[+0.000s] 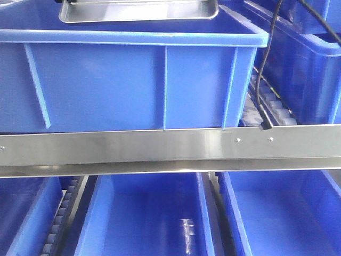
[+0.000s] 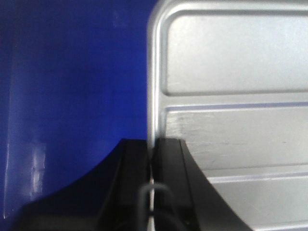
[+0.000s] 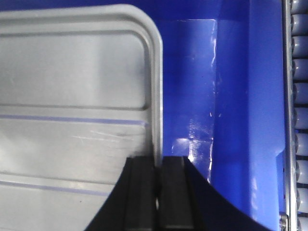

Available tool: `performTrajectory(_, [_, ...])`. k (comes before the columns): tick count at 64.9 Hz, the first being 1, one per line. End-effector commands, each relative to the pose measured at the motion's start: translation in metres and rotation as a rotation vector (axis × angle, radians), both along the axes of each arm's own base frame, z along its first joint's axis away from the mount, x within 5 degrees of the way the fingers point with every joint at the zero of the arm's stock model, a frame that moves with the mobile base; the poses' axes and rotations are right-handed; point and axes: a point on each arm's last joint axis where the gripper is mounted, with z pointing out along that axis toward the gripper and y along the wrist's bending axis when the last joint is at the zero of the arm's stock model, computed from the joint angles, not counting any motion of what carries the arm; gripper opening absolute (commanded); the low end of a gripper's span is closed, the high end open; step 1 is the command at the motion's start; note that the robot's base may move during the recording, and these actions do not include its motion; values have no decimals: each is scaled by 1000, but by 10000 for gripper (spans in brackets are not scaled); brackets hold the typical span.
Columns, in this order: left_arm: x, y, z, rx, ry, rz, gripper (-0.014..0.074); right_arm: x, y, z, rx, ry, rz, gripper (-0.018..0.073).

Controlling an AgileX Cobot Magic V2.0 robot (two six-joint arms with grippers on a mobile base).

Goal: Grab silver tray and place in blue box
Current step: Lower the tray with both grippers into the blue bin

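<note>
The silver tray (image 1: pixel 139 10) shows at the top of the front view, held level just above the rim of the blue box (image 1: pixel 106 85). In the left wrist view my left gripper (image 2: pixel 151 144) is shut on the tray's left rim (image 2: pixel 153 86), with the blue box floor (image 2: pixel 72 82) below. In the right wrist view my right gripper (image 3: pixel 156 162) is shut on the tray's right rim (image 3: pixel 156 96), with the box's inner wall and floor (image 3: pixel 202 96) beyond it. The grippers do not show in the front view.
A steel shelf rail (image 1: pixel 170 146) crosses the front view. More blue crates stand at the right (image 1: pixel 309 69) and on the lower level (image 1: pixel 154 218). A black cable (image 1: pixel 264 69) hangs by the box's right side. Conveyor rollers (image 3: pixel 298 96) run along the right.
</note>
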Motion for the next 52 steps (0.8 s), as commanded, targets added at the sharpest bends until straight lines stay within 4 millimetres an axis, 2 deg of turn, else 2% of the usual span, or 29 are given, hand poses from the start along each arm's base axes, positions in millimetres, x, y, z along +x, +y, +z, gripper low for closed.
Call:
performTrajectory(1, [-13, -11, 38, -155, -139, -47, -15, -10, 10, 45, 164, -194, 48, 59])
performTrajectory(33, [-9, -5, 38, -66, -181, -35, -14, -10, 10, 43, 158, -179, 47, 60])
performTrajectory(52, [-8, -5, 31, -42, -138, -29, -12, -10, 10, 41, 150, -163, 45, 62])
